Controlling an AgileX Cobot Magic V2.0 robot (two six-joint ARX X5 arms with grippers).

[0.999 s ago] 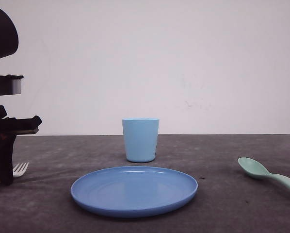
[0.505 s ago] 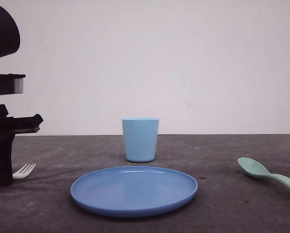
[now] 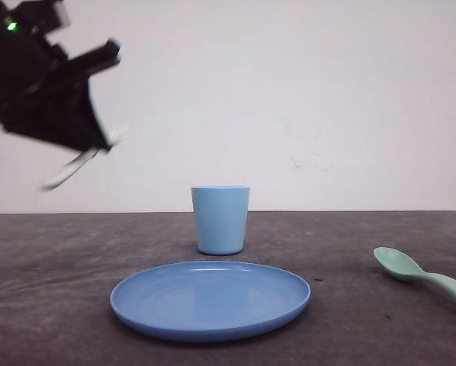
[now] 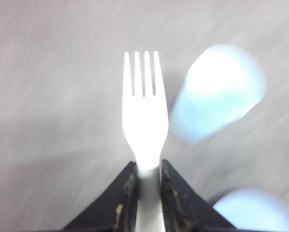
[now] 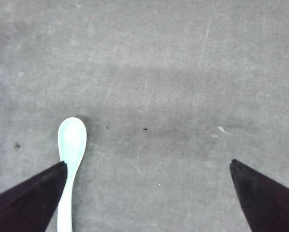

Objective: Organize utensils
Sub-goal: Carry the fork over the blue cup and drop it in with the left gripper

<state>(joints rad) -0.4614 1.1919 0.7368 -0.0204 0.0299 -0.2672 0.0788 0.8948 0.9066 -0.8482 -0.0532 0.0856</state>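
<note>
Slippage is threatening while the left gripper [image 4: 148, 169] is pinching only the fork [image 4: 144, 116] neck mid-air, the right gripper [image 5: 149, 193] hanging spread

L gripper [image 3: 98, 145] w/ fork [image 3: 75, 164] has swung up off the tabletop [image 3: 60, 305]; a sec ago low at left edge, now high, tilted, fork airborne.

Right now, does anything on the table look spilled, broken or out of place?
Nothing stands out. The cup stands upright behind the plate, and the spoon lies flat on the table at the right. The fork is off the table, clamped straight in the left gripper, with no visible damage.
</note>
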